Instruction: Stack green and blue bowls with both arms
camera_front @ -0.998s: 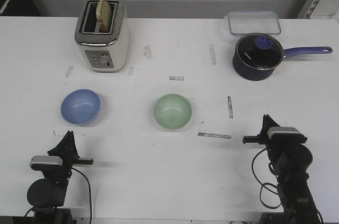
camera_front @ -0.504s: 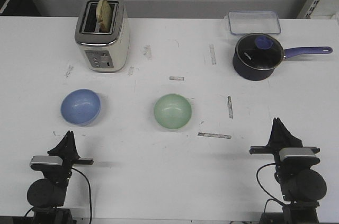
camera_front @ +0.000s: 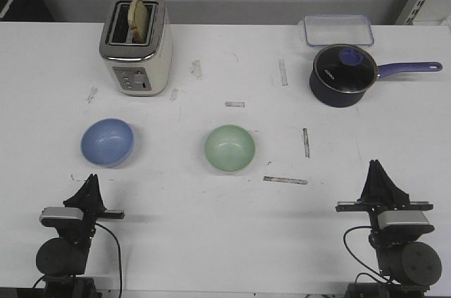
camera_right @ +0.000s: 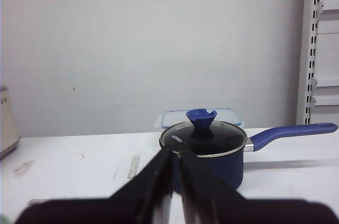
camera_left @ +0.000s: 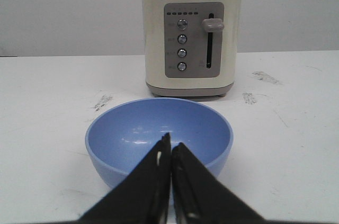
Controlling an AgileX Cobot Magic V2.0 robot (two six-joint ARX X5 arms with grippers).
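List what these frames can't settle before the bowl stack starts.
- Pale green round bowl: shows only in the front view; both wrist views miss it.
- Light blue round bowl: near rim hidden behind the left gripper in the left wrist view.
- Dark navy lidded saucepan: contents obscured; right gripper covers its front in the right wrist view.
- Cream toaster: dial markings too small.

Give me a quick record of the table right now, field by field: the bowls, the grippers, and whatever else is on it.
blue bowl: upright, empty, table's left side, in front of the toaster
green bowl: upright, empty, near centre, apart from the blue bowl
stacked: no
left gripper: shut, empty, aimed at the blue bowl
right gripper: shut, empty, facing the saucepan
toaster: holds bread
saucepan: lidded, far right
container: clear, behind the saucepan
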